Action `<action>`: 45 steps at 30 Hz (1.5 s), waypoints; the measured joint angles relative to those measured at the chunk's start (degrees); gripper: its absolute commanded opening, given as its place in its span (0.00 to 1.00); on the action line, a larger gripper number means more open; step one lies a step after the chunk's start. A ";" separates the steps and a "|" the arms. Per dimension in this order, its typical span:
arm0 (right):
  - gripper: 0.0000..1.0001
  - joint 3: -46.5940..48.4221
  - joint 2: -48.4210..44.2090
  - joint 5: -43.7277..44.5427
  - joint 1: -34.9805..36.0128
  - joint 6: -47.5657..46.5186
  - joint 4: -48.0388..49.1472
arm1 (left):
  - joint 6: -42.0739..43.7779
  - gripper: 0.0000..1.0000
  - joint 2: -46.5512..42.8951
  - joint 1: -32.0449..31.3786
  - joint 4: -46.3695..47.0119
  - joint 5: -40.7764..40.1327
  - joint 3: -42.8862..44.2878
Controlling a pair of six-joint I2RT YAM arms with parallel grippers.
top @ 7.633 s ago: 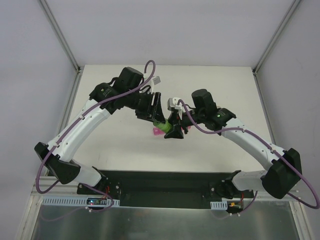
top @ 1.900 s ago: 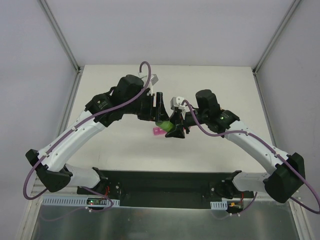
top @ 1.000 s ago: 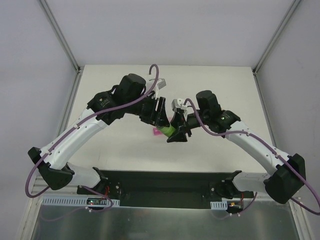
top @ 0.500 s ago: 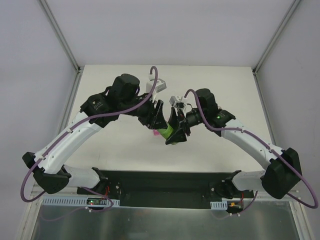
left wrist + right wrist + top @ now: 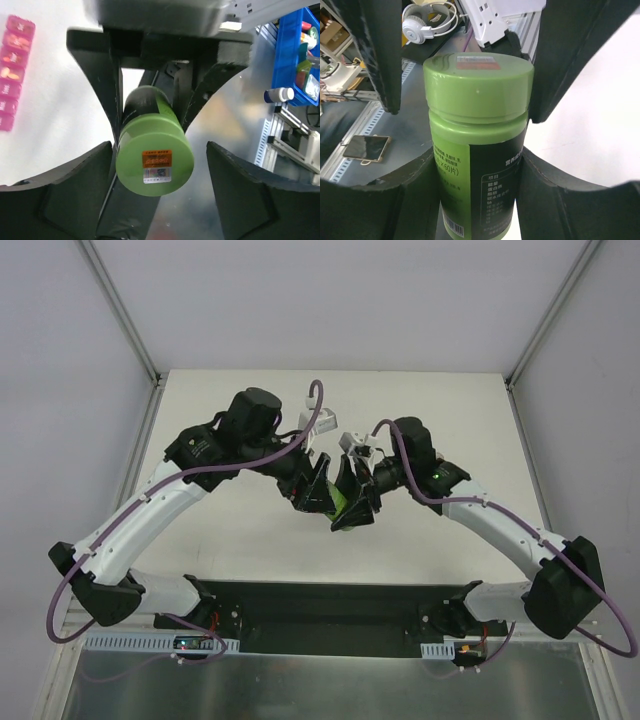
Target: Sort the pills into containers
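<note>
A green pill bottle (image 5: 340, 502) with a green cap (image 5: 154, 160) hangs above the table between both arms. My right gripper (image 5: 477, 155) is shut on the bottle's labelled body (image 5: 480, 185). My left gripper (image 5: 159, 150) is open around the cap. Its right finger stands well clear of the cap and its left finger (image 5: 75, 185) lies close beside it. In the right wrist view the left gripper's fingers (image 5: 380, 50) flank the cap without pressing it. The pink containers (image 5: 14, 75) lie on the white table to the left, with pills (image 5: 11, 73) in some compartments. The top view hides them under the arms.
A blue bin (image 5: 295, 60) of bottles and a white bottle (image 5: 280, 94) sit beyond the table's edge. White headphones (image 5: 427, 20) and a phone (image 5: 365, 147) lie on the bench off the table. The two wrists (image 5: 345, 455) crowd together mid-table.
My left gripper has opened and let go of the bottle's cap. The right gripper keeps its grip on the bottle. The pink strip has gone out of the top view.
</note>
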 measured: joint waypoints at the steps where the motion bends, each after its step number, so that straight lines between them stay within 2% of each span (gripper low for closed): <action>1: 0.09 0.00 -0.15 0.07 0.00 -0.04 0.87 | -0.31 0.79 0.17 0.35 -0.63 0.66 0.00; 6: 0.09 0.00 -0.70 0.44 0.00 -0.57 3.17 | -1.42 0.83 0.55 2.19 -1.81 1.14 0.09; 13: 0.09 0.70 -0.70 2.99 0.00 -5.64 -0.63 | -3.15 0.99 -0.42 2.56 -1.31 -0.02 0.48; 19: 0.09 2.45 -0.81 9.57 0.02 -14.10 -8.61 | -8.85 0.99 -8.24 3.21 3.13 -3.63 -2.36; 22: 0.09 2.71 -1.25 14.10 0.24 -17.77 -11.67 | -13.07 0.99 -13.20 3.21 4.48 -8.00 -6.23; 26: 0.09 2.78 -2.34 19.80 1.11 -21.07 -13.75 | -18.56 0.96 -14.91 2.78 4.46 -14.49 -9.40; 34: 0.09 2.80 -3.06 25.97 2.45 -24.57 -15.02 | -25.64 0.95 -9.22 0.59 6.21 -22.95 -9.73; 41: 0.09 2.80 -3.06 26.97 2.78 -25.27 -15.50 | -27.65 0.81 -6.62 -0.61 7.52 -24.63 -9.73; 45: 0.09 2.80 -3.06 26.99 2.78 -25.27 -15.54 | -27.76 0.70 -6.23 -0.61 7.67 -24.61 -9.73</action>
